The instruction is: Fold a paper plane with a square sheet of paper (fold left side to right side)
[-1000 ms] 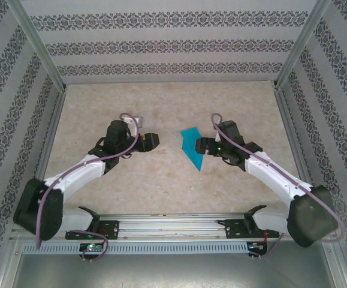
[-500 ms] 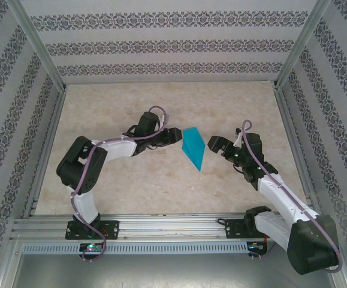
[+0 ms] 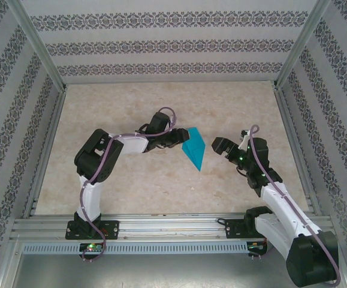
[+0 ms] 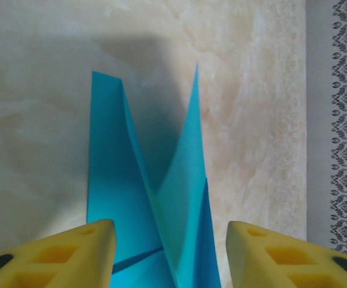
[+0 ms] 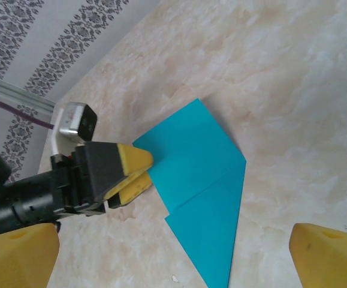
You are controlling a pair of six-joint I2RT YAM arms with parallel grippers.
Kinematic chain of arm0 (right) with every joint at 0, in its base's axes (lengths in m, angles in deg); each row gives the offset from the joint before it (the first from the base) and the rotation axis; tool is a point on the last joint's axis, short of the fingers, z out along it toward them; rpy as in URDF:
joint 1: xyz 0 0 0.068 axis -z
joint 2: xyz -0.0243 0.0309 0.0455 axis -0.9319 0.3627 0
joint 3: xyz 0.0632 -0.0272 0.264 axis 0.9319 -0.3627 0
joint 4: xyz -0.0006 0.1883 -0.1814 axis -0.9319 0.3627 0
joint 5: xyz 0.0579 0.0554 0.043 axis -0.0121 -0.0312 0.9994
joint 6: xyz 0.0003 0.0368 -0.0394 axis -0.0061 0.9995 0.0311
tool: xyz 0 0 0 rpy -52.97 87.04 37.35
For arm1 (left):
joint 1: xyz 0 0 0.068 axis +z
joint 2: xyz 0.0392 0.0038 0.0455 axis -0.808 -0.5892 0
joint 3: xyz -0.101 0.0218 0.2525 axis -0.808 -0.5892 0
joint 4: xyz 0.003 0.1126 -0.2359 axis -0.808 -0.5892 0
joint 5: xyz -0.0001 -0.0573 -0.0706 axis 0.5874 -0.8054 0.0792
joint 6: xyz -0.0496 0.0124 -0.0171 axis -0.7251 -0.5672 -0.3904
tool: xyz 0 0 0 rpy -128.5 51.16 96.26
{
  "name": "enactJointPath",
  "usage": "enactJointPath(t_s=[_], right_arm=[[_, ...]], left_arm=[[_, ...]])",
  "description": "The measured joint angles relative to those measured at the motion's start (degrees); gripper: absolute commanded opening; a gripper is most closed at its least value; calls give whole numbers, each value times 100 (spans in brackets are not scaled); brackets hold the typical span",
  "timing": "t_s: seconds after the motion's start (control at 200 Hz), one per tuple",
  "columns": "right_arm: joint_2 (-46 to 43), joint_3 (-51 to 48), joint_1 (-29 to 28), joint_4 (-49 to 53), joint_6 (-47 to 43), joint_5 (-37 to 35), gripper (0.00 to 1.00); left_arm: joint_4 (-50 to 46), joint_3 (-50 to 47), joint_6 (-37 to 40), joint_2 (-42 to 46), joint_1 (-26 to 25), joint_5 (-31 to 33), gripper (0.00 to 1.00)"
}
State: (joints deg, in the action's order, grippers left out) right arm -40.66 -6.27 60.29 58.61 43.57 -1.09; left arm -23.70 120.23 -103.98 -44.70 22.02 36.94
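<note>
Your left gripper (image 3: 182, 137) has swung in from well out on the left over the last second. It now sits at the left edge of the thin turquoise-blue sheet of paper (image 3: 194, 147), already creased into a narrow dart whose point faces the arm bases. The paper lies near the middle of the beige marbled table (image 3: 131, 108), between the two arms. In the left wrist view the yellow fingers (image 4: 71, 255) stand apart on either side of the paper's (image 4: 110, 180) raised flaps, narrowing but not yet pinching, so nothing is held there. Your right gripper (image 3: 219, 145), which was against the paper's right edge a second ago, has backed away to the right. Its jaws are spread fully wide and it carries nothing. From its wrist camera you can see the paper (image 5: 200, 180) lying flat with the left gripper (image 5: 132, 173) at its corner. I read this as a handover: the left side is about to be taken up for the left-to-right fold, and the free right arm leaves nothing pinning the paper down. No brand, label or legible writing appears; the striped wallpaper (image 3: 161, 48) carries ornament only.
</note>
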Motion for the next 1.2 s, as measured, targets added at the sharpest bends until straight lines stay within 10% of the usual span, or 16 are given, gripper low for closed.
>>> enactJointPath(t_s=[0.585,1.199], right_arm=[[-271,-101,85,70,-2,17,98],[850,101,87,-140,-487,968,98]], left_arm=[[39,188,-144,-229,0,-129,2],[1408,-1740,304,1257,697,-1759,0]])
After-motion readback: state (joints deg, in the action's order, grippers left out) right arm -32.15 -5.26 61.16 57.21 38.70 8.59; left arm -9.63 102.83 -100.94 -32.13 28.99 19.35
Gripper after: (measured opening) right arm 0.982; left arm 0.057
